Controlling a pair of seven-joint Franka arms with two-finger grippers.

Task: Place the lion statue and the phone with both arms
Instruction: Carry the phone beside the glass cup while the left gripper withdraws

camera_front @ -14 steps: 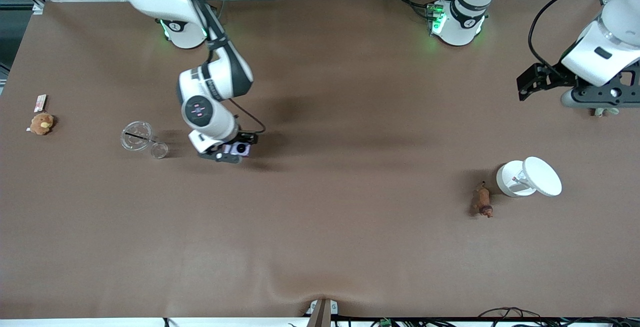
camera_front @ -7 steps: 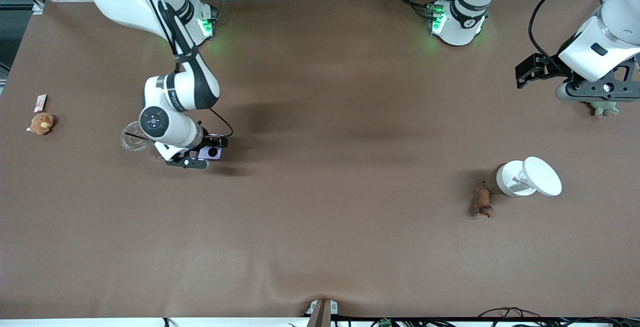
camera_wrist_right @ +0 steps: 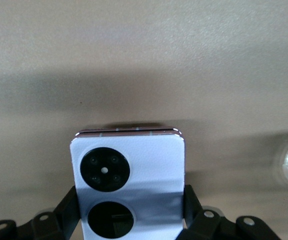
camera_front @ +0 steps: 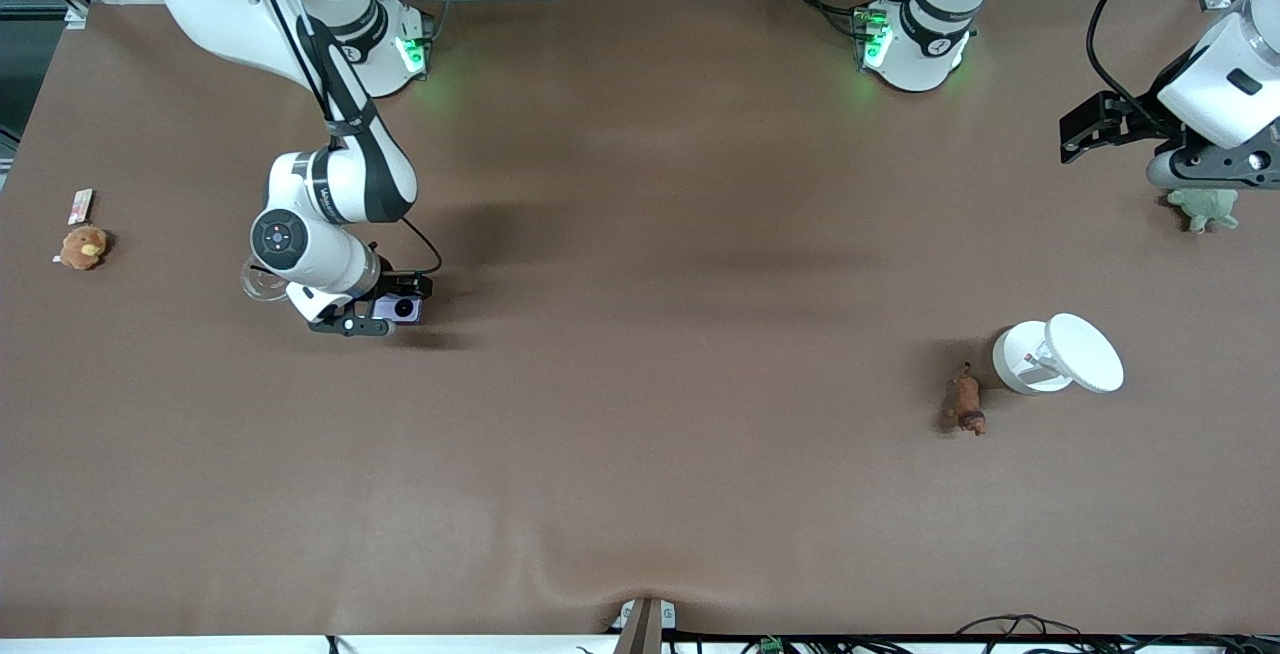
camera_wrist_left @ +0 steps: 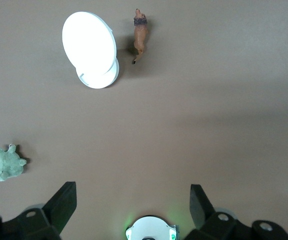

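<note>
Phone gripped, lion statue untouched.
My right gripper [camera_front: 385,311] clasps the phone [camera_front: 397,309] mid-left; left gripper [camera_front: 1160,139], fingers spread, waits upper right; lion statue [camera_front: 965,402] lower right.

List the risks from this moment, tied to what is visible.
1. The right gripper is shut on the phone right beside the clear glass dish; lowering or swinging the arm there might knock the glass.
2. The fingers grip only the phone's lower edges, so it may tilt or slip when released.
3. The left gripper is open, up over the green plush turtle, away from the lion statue standing close to the white stand; a careless approach could bump that stand.
</note>
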